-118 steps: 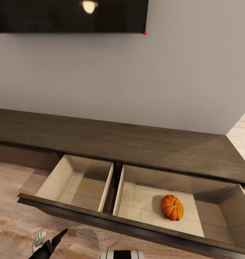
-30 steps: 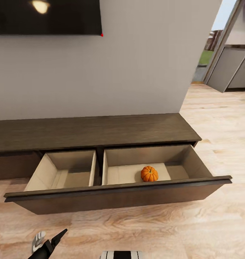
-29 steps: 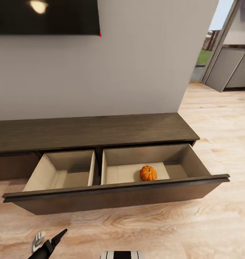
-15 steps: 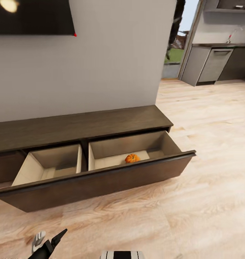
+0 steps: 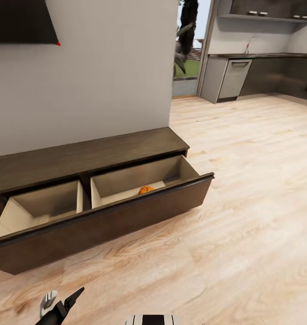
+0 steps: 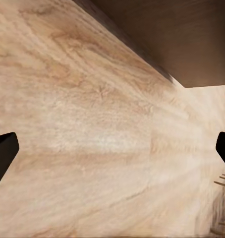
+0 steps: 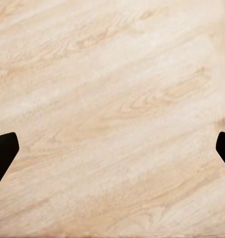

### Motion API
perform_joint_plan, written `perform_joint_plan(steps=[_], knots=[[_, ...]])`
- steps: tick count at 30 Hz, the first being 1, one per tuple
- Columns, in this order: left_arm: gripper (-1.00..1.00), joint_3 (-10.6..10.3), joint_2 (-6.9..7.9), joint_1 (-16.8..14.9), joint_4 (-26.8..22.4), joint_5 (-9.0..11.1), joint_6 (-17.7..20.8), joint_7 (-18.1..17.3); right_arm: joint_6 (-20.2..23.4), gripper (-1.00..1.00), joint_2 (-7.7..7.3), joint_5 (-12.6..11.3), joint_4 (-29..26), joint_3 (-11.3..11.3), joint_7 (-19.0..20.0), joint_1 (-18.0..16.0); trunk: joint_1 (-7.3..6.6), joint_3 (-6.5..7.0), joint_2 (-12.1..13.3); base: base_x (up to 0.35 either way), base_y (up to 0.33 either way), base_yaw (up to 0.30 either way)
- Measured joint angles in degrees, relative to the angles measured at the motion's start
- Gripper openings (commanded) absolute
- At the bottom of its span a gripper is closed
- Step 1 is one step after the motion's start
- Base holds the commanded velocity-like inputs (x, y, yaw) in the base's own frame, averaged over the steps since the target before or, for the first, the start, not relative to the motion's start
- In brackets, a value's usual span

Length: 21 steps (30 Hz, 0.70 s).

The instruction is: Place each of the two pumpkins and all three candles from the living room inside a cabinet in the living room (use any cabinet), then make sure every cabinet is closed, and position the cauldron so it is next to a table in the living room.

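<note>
one small ribbed orange pumpkin [image 5: 146, 190] in the right-hand compartment of the long dark brown cabinet's [image 5: 94, 155] open drawer | looks light, firm, rounded: best cupped across its sides | left gripper [image 6: 112, 148] and right gripper [image 7: 112, 148] wide open, empty, over pale wood floor [image 5: 243, 189]

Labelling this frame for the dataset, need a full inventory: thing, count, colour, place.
cabinet: 1, dark brown, against the wall, both beige-lined drawers pulled open
pumpkin: 1, orange, in the right-hand drawer, mostly hidden by its front
TV: 1, black, on the wall above the cabinet
wall: 1, grey, behind the cabinet
floor: light wood, throughout
kitchen units: grey, far room at upper right
left tool: 1, black, open, over bare floor
right tool: 1, black, open, over bare floor
</note>
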Motion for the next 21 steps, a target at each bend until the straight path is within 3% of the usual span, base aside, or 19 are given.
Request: perform_joint_plan(steps=[11, 21], knots=[[1.0, -0.01, 0.0, 0.0, 0.0, -0.02, 0.0, 0.09, -0.03, 1.0, 0.01, -0.01, 0.51, 0.06, -0.68, -0.02, 0.0, 0.0, 0.0, -0.002, -0.003, -0.3], [1.0, -0.07, -0.01, -0.01, 0.03, -0.06, -0.01, 0.25, -0.04, 1.0, -0.02, 0.0, 0.5, 0.05, -0.64, -0.01, 0.02, 0.0, 0.0, -0.137, -0.219, -0.3]])
